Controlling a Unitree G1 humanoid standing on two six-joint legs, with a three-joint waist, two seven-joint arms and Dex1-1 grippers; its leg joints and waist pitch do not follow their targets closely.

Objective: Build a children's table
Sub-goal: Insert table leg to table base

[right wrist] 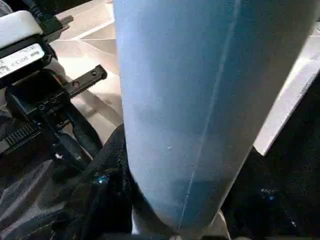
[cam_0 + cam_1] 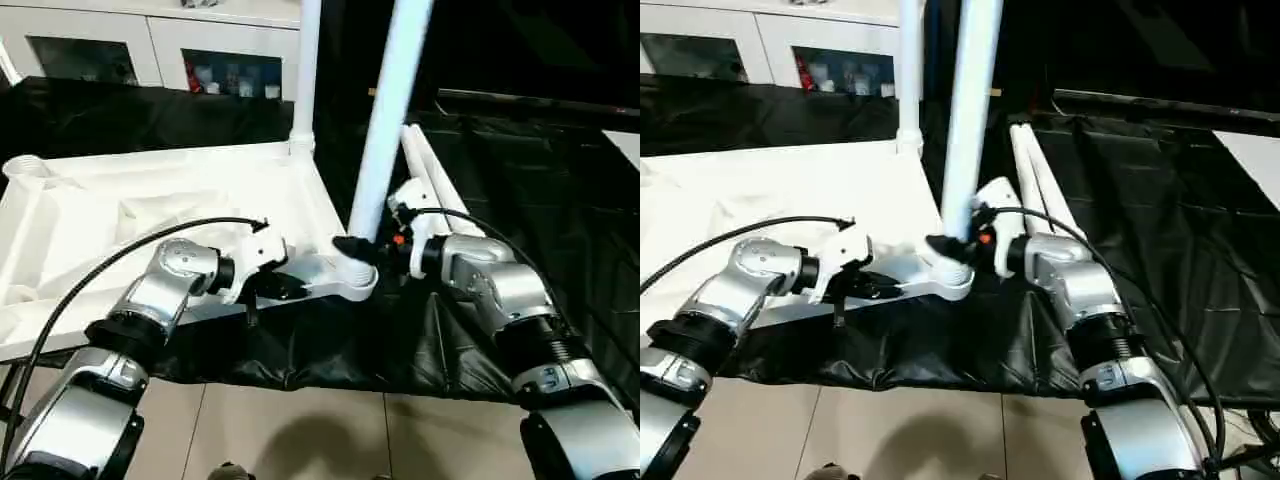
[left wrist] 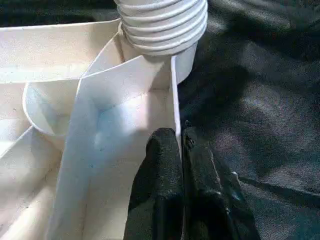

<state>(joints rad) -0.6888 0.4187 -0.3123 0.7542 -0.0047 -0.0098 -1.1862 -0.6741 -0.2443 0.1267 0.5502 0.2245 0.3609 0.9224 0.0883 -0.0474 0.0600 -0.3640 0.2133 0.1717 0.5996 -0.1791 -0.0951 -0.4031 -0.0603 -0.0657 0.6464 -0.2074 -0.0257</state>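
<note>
The white table top [image 2: 120, 210] lies underside up on the black-covered work table. One white leg [image 2: 305, 70] stands upright in its far right corner socket. A second leg [image 2: 390, 120] stands, leaning slightly, in the near right corner socket [image 2: 345, 282]. My right gripper [image 2: 355, 247] is shut on this leg just above the socket, and the leg [image 1: 185, 100] is close up in the right wrist view. My left gripper [image 2: 290, 288] is shut on the top's thin side wall [image 3: 175, 100] next to that corner. The ribbed corner socket [image 3: 165, 25] sits just beyond its fingertips [image 3: 162, 142].
Two more white legs [image 2: 430, 170] lie side by side on the black cloth [image 2: 540, 200] right of the top. White cabinets [image 2: 150, 45] with glass doors stand behind. The work table's near edge drops to a tiled floor [image 2: 300, 430].
</note>
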